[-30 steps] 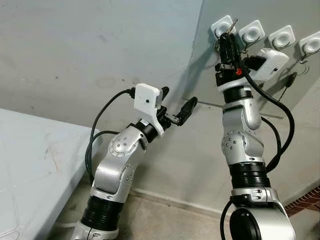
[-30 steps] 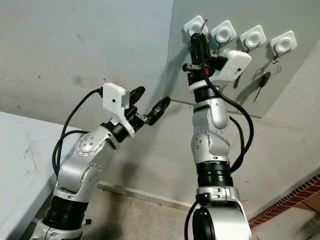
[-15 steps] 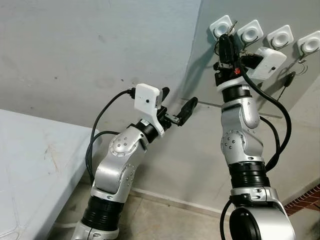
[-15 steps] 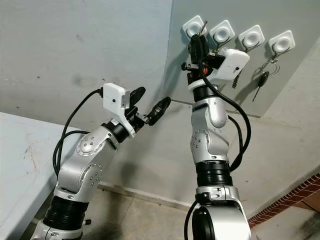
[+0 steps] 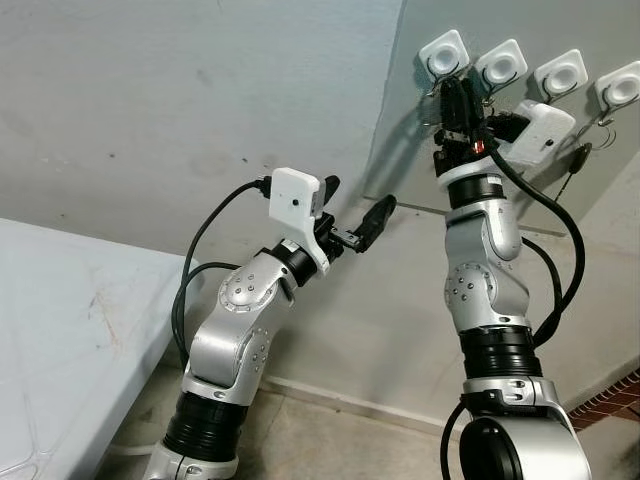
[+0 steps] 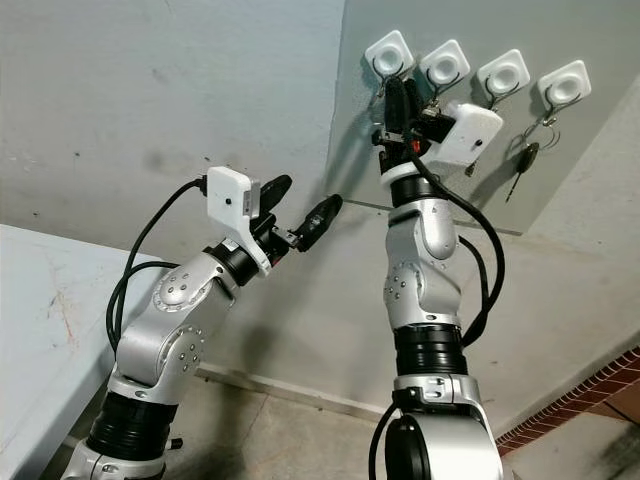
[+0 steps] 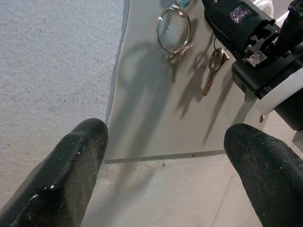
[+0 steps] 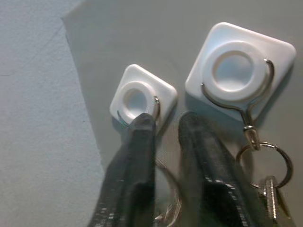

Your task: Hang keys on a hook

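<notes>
Right gripper [image 8: 163, 124], nearly closed, has let go of a key ring [image 8: 166, 208] at the hook's [image 8: 142, 98] 6 o'clock; left gripper [image 7: 165, 156] gapes empty.

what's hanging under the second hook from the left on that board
A wire hanger drops from the second hook to a key ring holding a silver key. The right gripper and its fingers cover the leftmost hook's lower edge.

Hooks [image 6: 389, 52]: four white square pads with wire hooks, in a row on the grey board. Keys [image 7: 173, 34]: wire ring hanging just below the leftmost hook, not gripped by the black fingers [image 8: 137, 156]. Contact with that hook unclear.
</notes>
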Robot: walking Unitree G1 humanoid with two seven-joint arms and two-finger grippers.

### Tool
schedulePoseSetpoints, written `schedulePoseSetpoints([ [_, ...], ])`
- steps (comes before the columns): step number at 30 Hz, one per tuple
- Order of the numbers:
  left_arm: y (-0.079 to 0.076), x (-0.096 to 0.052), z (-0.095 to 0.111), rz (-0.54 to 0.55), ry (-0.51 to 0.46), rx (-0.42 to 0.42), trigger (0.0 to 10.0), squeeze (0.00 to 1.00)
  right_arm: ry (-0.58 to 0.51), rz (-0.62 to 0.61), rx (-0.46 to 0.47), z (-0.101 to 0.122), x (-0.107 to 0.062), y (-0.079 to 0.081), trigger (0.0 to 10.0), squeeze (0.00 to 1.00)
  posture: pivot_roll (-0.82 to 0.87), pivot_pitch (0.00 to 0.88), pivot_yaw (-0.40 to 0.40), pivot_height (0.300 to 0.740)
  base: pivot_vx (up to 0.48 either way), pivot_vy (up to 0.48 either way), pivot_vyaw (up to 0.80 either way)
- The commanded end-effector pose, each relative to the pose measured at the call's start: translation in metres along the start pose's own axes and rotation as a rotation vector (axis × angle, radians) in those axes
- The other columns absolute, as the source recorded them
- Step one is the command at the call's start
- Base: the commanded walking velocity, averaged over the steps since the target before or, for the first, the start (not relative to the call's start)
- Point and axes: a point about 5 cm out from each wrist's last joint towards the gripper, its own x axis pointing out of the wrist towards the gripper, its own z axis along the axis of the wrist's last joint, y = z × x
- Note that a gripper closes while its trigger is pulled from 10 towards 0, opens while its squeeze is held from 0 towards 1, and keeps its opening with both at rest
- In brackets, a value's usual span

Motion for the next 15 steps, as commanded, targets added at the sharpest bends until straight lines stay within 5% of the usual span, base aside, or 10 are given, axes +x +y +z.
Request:
schedulePoseSetpoints([
  [1,-0.0044,0.0018,0.0065,-0.014,-0.02,0.001,10.0,0.0,-0.011,0.002,0.005,0.0027,0.0006,0.001,10.0,1.0,-0.02,0.017,-0.043,0.74,0.0,0.0,0.0],
  [14,-0.003,0.0009,0.0056,-0.005,-0.019,-0.003,10.0,0.0,-0.013,0.033,0.007,0.0021,-0.001,0.0039,10.0,1.0,-0.01,0.017,-0.045,0.74,0.0,0.0,0.0],
  [15,-0.0014,-0.0001,0.0035,0.006,-0.014,0.004,10.0,0.0,-0.01,0.058,0.006,0.0003,-0.0049,0.0052,10.0,0.2,-0.01,0.017,-0.045,0.74,0.0,0.0,0.0],
])
